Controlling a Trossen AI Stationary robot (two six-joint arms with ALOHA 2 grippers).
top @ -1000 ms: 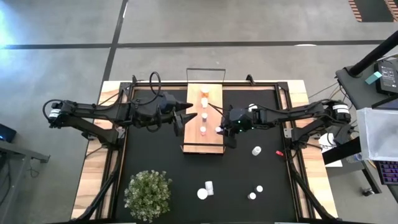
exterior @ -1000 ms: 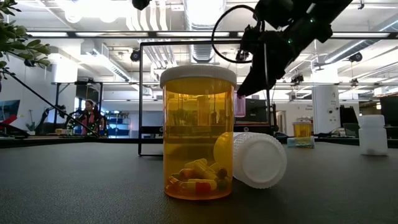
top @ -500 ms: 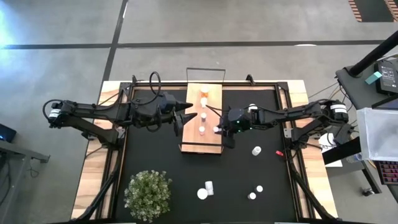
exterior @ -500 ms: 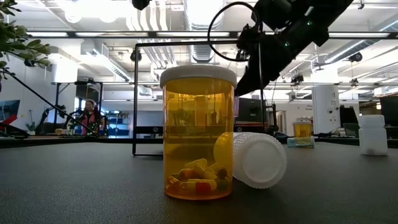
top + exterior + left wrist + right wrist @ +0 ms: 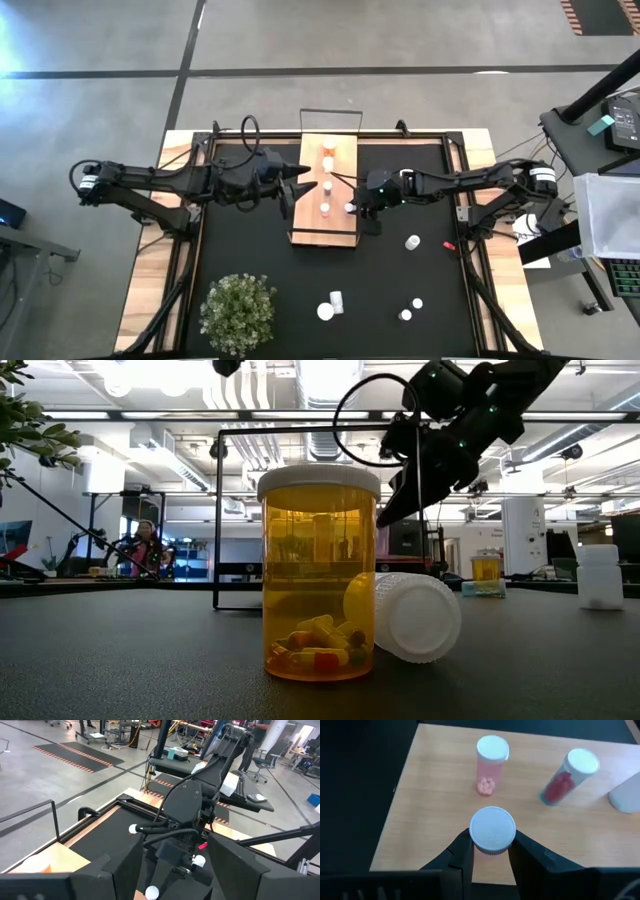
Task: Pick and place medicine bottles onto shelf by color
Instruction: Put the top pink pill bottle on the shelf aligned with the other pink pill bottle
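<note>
The shelf point(image 5: 340, 225) is a light-wood board on the black mat. An orange bottle point(image 5: 329, 150), a white one point(image 5: 328, 165), a red one and a pink one point(image 5: 326, 185) point(image 5: 324, 207) stand on it in a row. My right gripper point(image 5: 352, 207) is shut on a pink, white-capped bottle point(image 5: 492, 831) over the shelf's right part, beside the pink bottle point(image 5: 491, 762) and a red one point(image 5: 567, 777). My left gripper point(image 5: 298, 183) hangs open at the shelf's left edge, holding nothing. My right gripper pinches the bottle just below its white cap point(image 5: 492, 831) between its two fingers point(image 5: 462, 855). The fingers slant down from the table's right side. The bottle stands upright, cap up. The cap hides whether its base rests on the wood.
More bottles are on the mat: a white one point(image 5: 412, 242), a pair point(image 5: 331, 305) near the front edge and two small ones point(image 5: 411, 309). A potted plant point(image 5: 238, 312) stands front left. In the low view an orange bottle point(image 5: 320, 575) and a lying one point(image 5: 405, 615) loom close.
My right gripper has rolled about its own axis while holding the bottle and has edged slightly toward the table's left over the shelf. In the low view the shelf's black frame has shifted a little to the left.
</note>
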